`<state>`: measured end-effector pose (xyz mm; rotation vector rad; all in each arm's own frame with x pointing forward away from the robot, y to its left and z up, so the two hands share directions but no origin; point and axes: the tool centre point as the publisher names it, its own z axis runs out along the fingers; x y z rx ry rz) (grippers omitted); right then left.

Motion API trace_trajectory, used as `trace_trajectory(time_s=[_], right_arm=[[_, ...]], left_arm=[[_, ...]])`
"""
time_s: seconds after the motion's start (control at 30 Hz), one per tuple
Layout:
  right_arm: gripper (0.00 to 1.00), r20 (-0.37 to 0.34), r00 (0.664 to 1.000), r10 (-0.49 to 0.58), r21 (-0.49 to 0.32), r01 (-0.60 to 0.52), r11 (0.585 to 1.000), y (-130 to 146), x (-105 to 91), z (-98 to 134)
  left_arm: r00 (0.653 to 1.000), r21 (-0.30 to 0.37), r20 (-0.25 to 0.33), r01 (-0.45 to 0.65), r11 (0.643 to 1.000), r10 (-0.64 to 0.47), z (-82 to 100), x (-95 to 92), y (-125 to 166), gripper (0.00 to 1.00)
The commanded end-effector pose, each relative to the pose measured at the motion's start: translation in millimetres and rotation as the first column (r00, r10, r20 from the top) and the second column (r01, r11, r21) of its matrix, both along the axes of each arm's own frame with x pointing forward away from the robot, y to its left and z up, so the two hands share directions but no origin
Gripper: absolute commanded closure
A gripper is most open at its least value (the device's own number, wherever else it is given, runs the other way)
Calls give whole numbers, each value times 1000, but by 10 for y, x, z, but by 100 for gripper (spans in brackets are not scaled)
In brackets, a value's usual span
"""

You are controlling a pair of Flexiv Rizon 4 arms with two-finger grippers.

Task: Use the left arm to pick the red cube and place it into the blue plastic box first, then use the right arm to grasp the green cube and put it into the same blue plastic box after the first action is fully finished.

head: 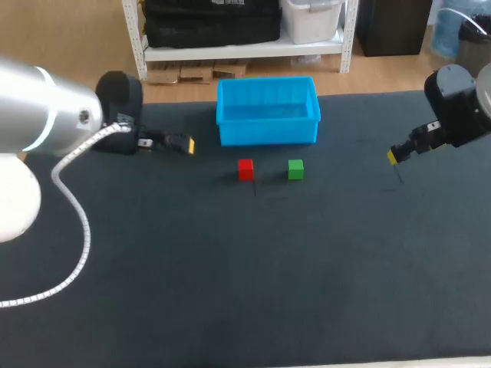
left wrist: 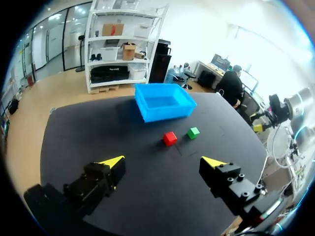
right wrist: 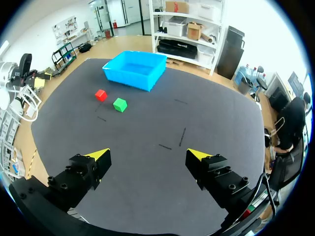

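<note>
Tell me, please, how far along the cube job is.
Nothing is done yet: the red cube and green cube sit on the table beside the blue box, which looks empty. Nothing is in hand: the left gripper and right gripper are open, apart from both cubes. Both placements remain, red first.

- A small red cube [head: 245, 169] is seen flat on the dark table, just in front of the box.
- A small green cube [head: 295, 169] lies close beside it, apart.
- The blue plastic box [head: 268, 126] stands upright, open-topped, holding nothing.
</note>
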<state>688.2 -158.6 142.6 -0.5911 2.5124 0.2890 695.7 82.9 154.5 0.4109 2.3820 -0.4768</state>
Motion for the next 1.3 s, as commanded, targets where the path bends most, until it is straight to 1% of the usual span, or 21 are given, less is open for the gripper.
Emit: trace_trajectory(time_s=[0.03, 0.1, 0.23, 0.33, 0.37, 0.43, 0.47, 0.5, 0.53, 0.63, 0.67, 0.73, 1.3], right_arm=[[0, 1, 1000, -1, 0, 1, 1000, 1, -3, -3], [0, 1, 1000, -1, 0, 1, 1000, 1, -3, -3], [0, 1, 1000, -1, 0, 1, 1000, 1, -3, -3], [0, 1, 1000, -1, 0, 1, 1000, 1, -3, -3], [0, 1, 1000, -1, 0, 1, 1000, 1, -3, -3], [0, 1, 1000, -1, 0, 1, 1000, 1, -3, -3], [0, 1, 1000, -1, 0, 1, 1000, 1, -3, -3], [0, 1, 1000, -1, 0, 1, 1000, 1, -3, -3], [0, 1, 1000, -1, 0, 1, 1000, 1, -3, -3], [0, 1, 1000, -1, 0, 1, 1000, 1, -3, -3], [0, 1, 1000, -1, 0, 1, 1000, 1, -3, -3], [0, 1, 1000, -1, 0, 1, 1000, 1, -3, -3], [0, 1, 1000, -1, 0, 1, 1000, 1, -3, -3]], left_arm=[[999, 82, 7, -51, 995, 51, -45, 87, -386, 0], [997, 106, 14, -74, 992, 73, -78, 102, -490, 0], [986, 176, -58, -142, 974, 154, -185, 183, -654, 0], [973, 213, -95, -186, 959, 210, -232, 250, -728, 0], [970, 224, -90, -199, 954, 224, -240, 268, -745, 0], [960, 247, -126, -215, 945, 251, -260, 302, -781, 0], [958, 262, -116, -224, 939, 261, -273, 314, -794, 0], [959, 261, -113, -224, 939, 260, -277, 322, -805, 0], [957, 272, -121, -225, 936, 265, -277, 324, -812, 0], [948, 287, -120, -251, 924, 295, -297, 345, -815, 0], [943, 286, -134, -256, 923, 303, -310, 351, -809, 0], [934, 241, -189, -256, 936, 304, -303, 370, -785, 0], [934, 241, -189, -256, 936, 304, -303, 370, -785, 0]])
